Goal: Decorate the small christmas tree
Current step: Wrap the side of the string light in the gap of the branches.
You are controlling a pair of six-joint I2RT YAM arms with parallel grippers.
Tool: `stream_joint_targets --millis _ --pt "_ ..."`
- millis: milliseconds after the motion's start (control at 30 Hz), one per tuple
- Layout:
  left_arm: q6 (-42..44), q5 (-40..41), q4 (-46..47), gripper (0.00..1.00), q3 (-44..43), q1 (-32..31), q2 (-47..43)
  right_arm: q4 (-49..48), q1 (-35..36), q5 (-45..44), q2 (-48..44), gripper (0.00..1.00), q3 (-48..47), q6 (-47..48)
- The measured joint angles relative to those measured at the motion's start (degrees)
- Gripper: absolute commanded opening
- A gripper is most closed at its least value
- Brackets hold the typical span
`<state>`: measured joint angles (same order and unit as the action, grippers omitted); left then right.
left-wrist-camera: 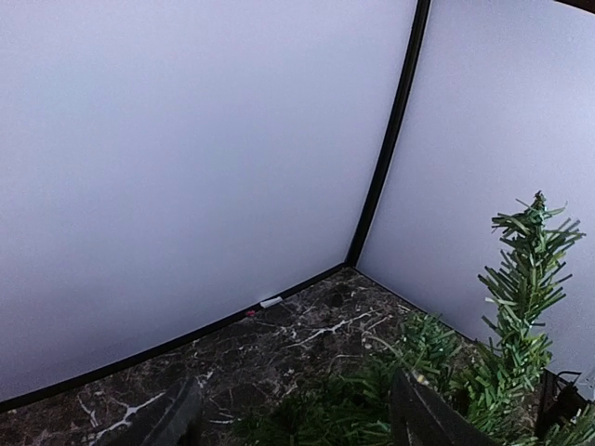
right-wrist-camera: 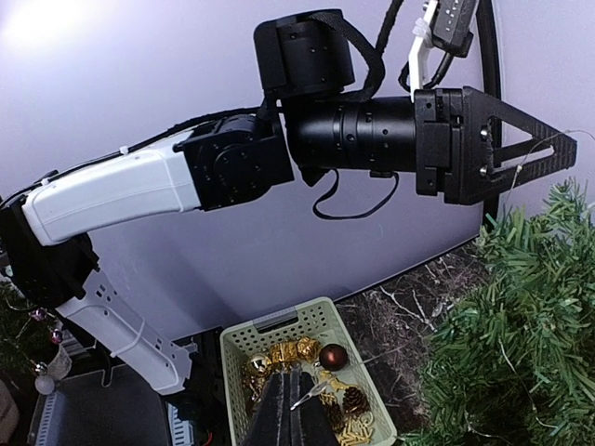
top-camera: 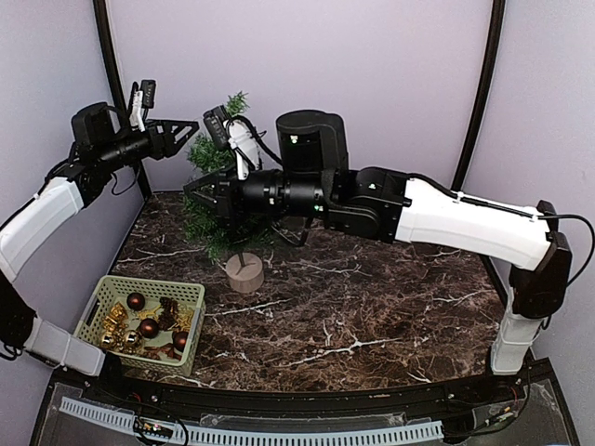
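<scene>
The small christmas tree (top-camera: 216,181) stands on its round wooden base (top-camera: 244,272) at the back left of the marble table; its top (left-wrist-camera: 528,279) also shows in the left wrist view. My left gripper (top-camera: 191,133) is held high just left of the treetop, open and empty (left-wrist-camera: 297,429), with a thin thread hanging beside its finger (right-wrist-camera: 521,139). My right gripper (top-camera: 198,190) reaches across in front of the tree. It is shut (right-wrist-camera: 293,376), and a thin silvery thread (right-wrist-camera: 310,395) sticks out between its tips.
A pale green basket (top-camera: 149,282) sits at the near left with dark red balls, gold boxes and pine cones inside (right-wrist-camera: 333,357). Grey walls with black corner posts (left-wrist-camera: 381,177) close the back. The right arm (top-camera: 465,218) spans the table's middle.
</scene>
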<state>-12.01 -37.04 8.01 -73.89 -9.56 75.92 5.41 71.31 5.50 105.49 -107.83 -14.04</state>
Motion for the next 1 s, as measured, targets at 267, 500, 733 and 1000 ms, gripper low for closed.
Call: stream_joint_targets --millis 267,500,733,1000 --pt "3.6 6.3 -8.0 0.87 0.4 0.0 -3.7 -0.6 0.0 -0.9 0.0 0.0 1.7 -0.2" --pt "5.6 16.3 -16.2 0.71 0.0 0.1 -5.2 -1.2 0.1 -0.9 -0.1 0.0 1.9 -0.2" --pt "-1.5 21.2 -26.3 0.69 -6.3 0.7 -6.7 -1.2 0.1 -0.8 -0.2 0.0 1.9 -0.2" --pt "-13.3 5.7 -24.3 0.71 -10.7 0.7 -9.6 -1.6 0.2 -0.3 -0.2 0.0 1.9 -0.2"
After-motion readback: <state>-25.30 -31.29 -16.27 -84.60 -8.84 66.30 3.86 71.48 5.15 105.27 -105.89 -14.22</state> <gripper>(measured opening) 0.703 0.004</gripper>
